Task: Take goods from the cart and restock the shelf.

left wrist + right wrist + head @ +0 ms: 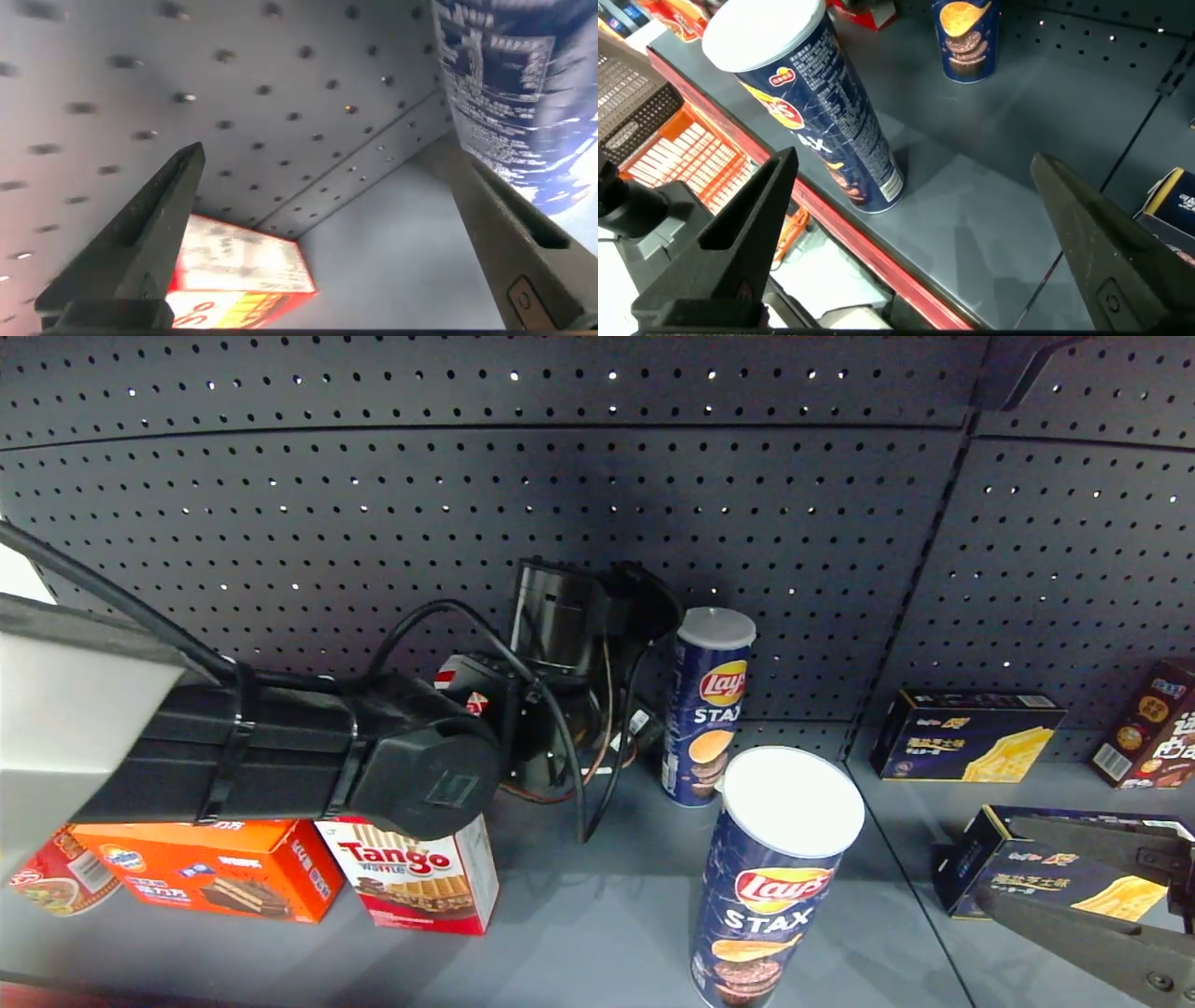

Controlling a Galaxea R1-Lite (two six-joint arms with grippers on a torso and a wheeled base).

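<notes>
Two tall blue chip cans stand upright on the grey shelf (579, 924): one at the back (709, 705) by the pegboard, one near the front edge (775, 877). My left arm reaches deep into the shelf, its wrist (560, 635) just left of the back can. The left gripper (322, 149) is open, and the back can (514, 84) stands just outside one finger (505, 233). My right gripper (915, 161) is open and holds nothing. It hovers right of the front can (813, 103), over the shelf's right bay (1013, 859).
An orange biscuit box (215, 873), a red-and-white wafer box (420, 877) and a red cup (56, 877) line the shelf's front left. Dark blue boxes (971, 733) (1055, 873) and a brown box (1153, 723) sit on the right. The cart's orange basket (654, 149) lies below the shelf edge.
</notes>
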